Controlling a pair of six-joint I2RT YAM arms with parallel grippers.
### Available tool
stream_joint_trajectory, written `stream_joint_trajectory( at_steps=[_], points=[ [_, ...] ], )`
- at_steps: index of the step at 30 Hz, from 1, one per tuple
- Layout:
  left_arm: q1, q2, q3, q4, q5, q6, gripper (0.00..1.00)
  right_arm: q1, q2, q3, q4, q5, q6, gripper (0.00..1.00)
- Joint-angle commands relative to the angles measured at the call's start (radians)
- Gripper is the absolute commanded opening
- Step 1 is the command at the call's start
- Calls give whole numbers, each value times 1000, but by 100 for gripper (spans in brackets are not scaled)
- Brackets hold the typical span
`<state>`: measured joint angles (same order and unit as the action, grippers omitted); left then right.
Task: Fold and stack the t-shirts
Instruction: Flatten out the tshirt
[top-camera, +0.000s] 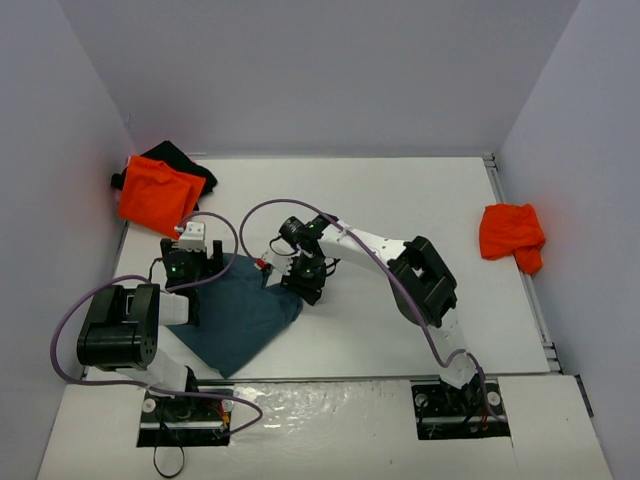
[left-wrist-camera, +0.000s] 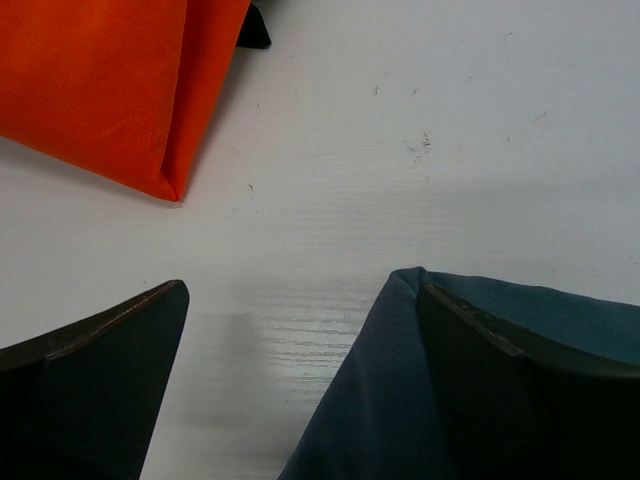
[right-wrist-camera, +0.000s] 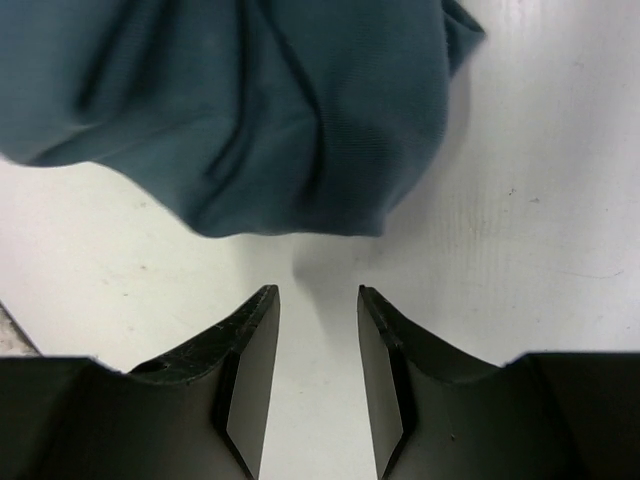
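A slate-blue t-shirt (top-camera: 240, 315) lies partly folded on the white table in front of the left arm. My left gripper (top-camera: 203, 268) stands at its far left corner, wide open (left-wrist-camera: 302, 290). A corner of the blue cloth (left-wrist-camera: 380, 400) rests against the inner side of its right finger (left-wrist-camera: 540, 400). My right gripper (top-camera: 302, 283) is at the shirt's far right edge, open (right-wrist-camera: 317, 292) with bare table between its fingers. The bunched blue cloth (right-wrist-camera: 260, 110) lies just ahead of its tips. A folded orange t-shirt (top-camera: 155, 195) lies on a black one (top-camera: 185, 160) at the far left. Another orange t-shirt (top-camera: 512, 235) sits crumpled at the right.
Grey walls close in the table on the left, back and right. The folded orange shirt's corner (left-wrist-camera: 110, 90) lies a short way beyond my left gripper. Purple cables loop from both arms over the table near the blue shirt.
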<state>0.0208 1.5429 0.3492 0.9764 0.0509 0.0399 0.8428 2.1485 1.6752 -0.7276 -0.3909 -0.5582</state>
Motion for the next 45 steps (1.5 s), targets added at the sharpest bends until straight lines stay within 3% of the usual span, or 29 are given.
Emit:
stream_joint_trajectory(
  at_steps=[1,14,26,28,30,32,36,40,45],
  points=[
    [2,-17,46,62,-3,-15,97,12,-133,43,-50,-69,-12,35],
    [-4,-17,47,61,-11,-14,97,9,-39,62,6,-153,15,35],
    [-3,-16,47,61,-11,-15,97,9,100,127,64,-56,57,33],
    [-4,-16,47,61,-11,-15,97,11,131,147,68,-33,74,27],
    [-2,-15,47,60,-13,-15,97,17,171,162,65,-20,86,6],
    [-2,-15,47,59,-13,-15,97,27,178,158,65,18,90,1],
    [-3,-15,48,59,-19,-17,97,7,85,90,83,147,66,0],
    [-4,-15,48,58,-21,-18,97,-116,-119,20,164,302,77,0],
    [-2,-15,49,58,-26,-18,97,-295,-352,53,293,507,119,0]
  ],
)
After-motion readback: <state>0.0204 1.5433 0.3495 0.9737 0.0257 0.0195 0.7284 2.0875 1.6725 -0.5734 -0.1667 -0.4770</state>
